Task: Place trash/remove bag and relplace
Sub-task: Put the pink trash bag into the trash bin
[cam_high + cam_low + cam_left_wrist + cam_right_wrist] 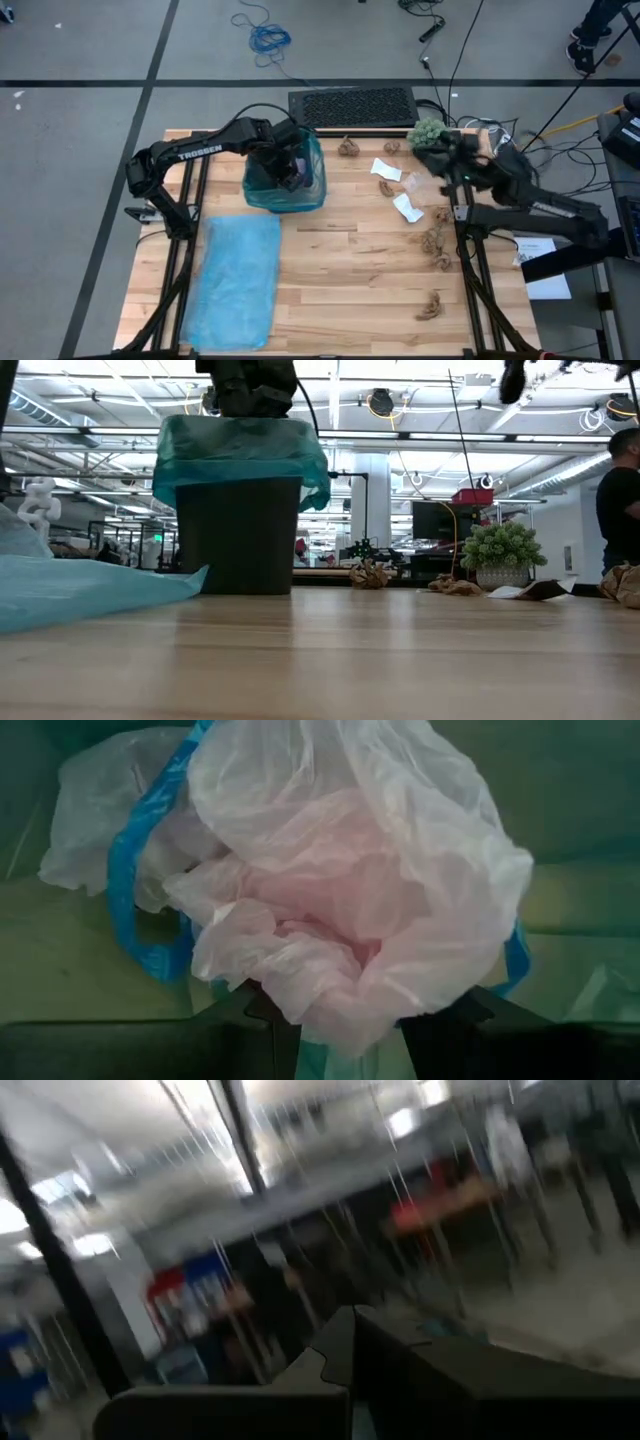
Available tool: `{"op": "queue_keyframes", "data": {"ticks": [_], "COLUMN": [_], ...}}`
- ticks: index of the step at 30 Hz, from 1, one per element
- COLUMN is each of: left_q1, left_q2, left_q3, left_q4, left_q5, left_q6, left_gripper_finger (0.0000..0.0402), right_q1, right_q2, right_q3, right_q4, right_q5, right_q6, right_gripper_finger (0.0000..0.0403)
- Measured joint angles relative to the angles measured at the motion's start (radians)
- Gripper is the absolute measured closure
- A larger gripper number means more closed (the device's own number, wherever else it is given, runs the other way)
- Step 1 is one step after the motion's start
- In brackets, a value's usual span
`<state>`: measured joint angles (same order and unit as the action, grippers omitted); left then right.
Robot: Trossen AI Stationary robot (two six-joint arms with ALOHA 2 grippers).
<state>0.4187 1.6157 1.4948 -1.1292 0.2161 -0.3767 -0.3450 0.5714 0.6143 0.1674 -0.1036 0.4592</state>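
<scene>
Hovering my left gripper (345, 1020) inside the lined bin (285, 170), fingers parted, the pink-white crumpled piece (350, 890) lies just beyond them.

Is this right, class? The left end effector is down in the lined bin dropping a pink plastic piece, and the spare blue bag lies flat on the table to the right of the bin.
One detail is wrong. The high view shows the spare blue bag flat in front of the bin, toward the near left, not to its right. The left end effector is over the bin with the pink plastic piece.
</scene>
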Motion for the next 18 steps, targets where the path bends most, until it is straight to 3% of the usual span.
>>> {"op": "queue_keyframes", "data": {"ticks": [7,18], "left_q1": [0.000,0.001], "left_q2": [-0.011,-0.017], "left_q3": [0.004,0.187], "left_q4": [-0.001,-0.019], "left_q5": [0.006,-0.045], "left_q6": [0.001,0.096], "left_gripper_finger": [0.0260,0.0259], "right_q1": [-0.007,-0.009], "right_q2": [0.215,0.290], "right_q3": [0.223,0.255], "right_q4": [-0.386,-0.270], "right_q5": [0.034,0.051], "right_q6": [-0.087,-0.128], "right_gripper_finger": [0.0403,0.0403]}}
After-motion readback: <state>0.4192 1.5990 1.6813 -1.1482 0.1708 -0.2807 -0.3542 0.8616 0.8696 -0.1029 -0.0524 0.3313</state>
